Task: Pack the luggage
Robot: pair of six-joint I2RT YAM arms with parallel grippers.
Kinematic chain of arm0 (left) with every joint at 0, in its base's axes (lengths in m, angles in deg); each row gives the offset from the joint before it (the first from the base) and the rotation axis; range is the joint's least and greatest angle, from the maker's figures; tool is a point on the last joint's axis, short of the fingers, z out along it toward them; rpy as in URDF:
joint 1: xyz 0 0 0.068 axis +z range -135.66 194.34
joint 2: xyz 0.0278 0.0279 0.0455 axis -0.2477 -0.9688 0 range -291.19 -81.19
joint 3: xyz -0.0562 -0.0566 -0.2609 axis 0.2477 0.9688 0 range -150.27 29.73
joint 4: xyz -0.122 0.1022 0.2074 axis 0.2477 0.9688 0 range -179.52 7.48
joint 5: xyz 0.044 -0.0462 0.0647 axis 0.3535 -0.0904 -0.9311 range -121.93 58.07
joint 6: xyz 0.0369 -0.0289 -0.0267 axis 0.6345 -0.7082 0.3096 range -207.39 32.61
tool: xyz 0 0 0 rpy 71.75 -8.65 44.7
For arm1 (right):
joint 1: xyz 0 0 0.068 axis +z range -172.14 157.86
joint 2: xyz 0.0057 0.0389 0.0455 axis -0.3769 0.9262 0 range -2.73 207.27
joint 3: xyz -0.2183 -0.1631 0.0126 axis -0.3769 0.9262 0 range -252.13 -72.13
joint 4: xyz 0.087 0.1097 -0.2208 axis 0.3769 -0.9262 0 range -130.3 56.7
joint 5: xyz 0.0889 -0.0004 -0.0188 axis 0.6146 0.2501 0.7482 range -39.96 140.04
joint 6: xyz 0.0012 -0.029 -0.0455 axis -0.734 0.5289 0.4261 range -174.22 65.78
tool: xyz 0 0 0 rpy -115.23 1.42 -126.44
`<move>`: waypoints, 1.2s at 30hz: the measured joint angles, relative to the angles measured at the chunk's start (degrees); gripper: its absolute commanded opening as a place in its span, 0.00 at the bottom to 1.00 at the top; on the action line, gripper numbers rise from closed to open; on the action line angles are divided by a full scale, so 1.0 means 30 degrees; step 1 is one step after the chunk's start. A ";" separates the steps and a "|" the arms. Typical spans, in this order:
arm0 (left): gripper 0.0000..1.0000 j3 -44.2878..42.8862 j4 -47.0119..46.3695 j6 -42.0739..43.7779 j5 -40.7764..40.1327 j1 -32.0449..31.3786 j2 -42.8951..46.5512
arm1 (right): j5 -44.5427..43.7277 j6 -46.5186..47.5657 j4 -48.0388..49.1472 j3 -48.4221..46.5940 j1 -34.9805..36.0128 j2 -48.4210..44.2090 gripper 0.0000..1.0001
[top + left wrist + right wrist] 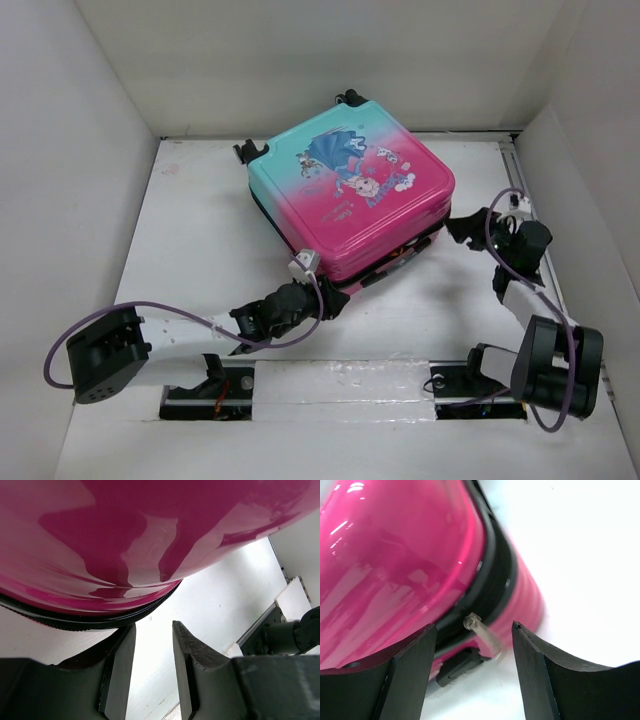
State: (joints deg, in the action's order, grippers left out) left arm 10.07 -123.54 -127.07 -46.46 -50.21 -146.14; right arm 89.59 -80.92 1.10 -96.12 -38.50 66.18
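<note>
Suitcase [350, 190] lies shut, flat, middle of table [200, 230]. My right gripper [474, 626] wide, empty, zipper pull [482, 633] between fingers: I think better centre on pull, close gently. My left gripper [154, 630] narrow, empty, near corner: can brace shell.

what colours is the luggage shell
The luggage is teal fading to pink, with a cartoon print on the lid. It shows best in the top external view.

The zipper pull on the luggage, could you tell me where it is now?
In the right wrist view, the clear zipper pull sticks out from the luggage at its black seam, just ahead of the open right gripper.
</note>
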 measured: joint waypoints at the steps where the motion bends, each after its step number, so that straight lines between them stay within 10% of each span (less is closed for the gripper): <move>1: 0.31 0.0000 0.0007 0.0015 0.0000 0.0000 0.0015 | -0.0364 0.0182 -0.0794 -0.0051 -0.0007 -0.0444 0.69; 7: 0.30 -0.0022 -0.0073 0.0058 -0.0044 0.0007 -0.0095 | -0.0947 0.1239 -0.2769 -0.2346 -0.0007 0.0423 0.64; 25: 0.31 -0.0969 -0.0517 0.0510 -0.1974 0.0000 0.0175 | 0.4605 -0.2885 0.7519 -0.1399 0.2594 0.6798 0.60; 36: 0.31 -0.0969 0.0627 0.0430 -0.3067 0.0000 0.0816 | 0.3963 -0.0488 0.3730 -0.0452 0.4182 0.4415 0.64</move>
State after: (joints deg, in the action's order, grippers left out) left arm 7.17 -121.66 -125.78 -55.66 -50.21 -143.69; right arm 101.48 -82.39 12.29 -97.48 -25.96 79.42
